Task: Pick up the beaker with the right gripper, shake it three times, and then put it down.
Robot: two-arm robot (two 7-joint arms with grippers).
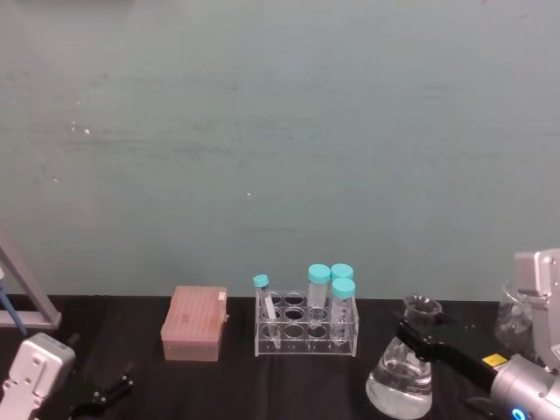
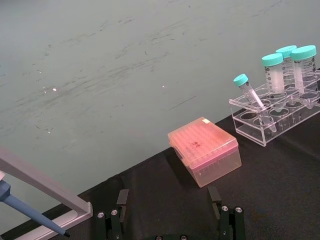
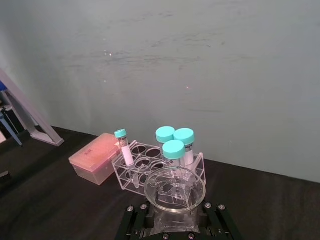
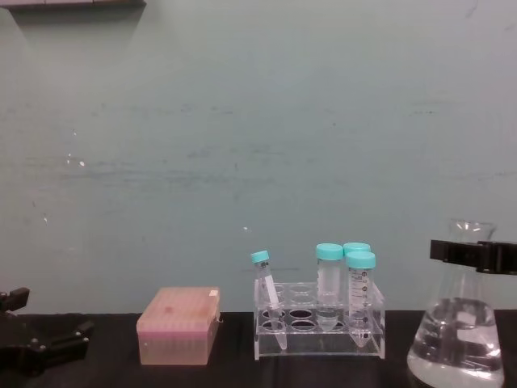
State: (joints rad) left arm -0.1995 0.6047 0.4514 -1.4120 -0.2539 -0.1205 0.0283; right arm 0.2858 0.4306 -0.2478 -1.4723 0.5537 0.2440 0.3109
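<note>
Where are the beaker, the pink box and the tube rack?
Beaker [image 4: 457, 339]: chest view, its liquid-filled body.
Pink box [image 1: 194, 313]: head view, its lid.
Rack [image 1: 306, 343]: head view, its front wall.

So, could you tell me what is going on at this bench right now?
The right gripper has its jaws around the neck of the beaker, a clear flask holding liquid, and appears clamped on it. The beaker is upright, to the right of the tube rack. I cannot tell whether its base is on the table or just off it. The left gripper sits parked at the near left, jaws open, holding nothing.
</note>
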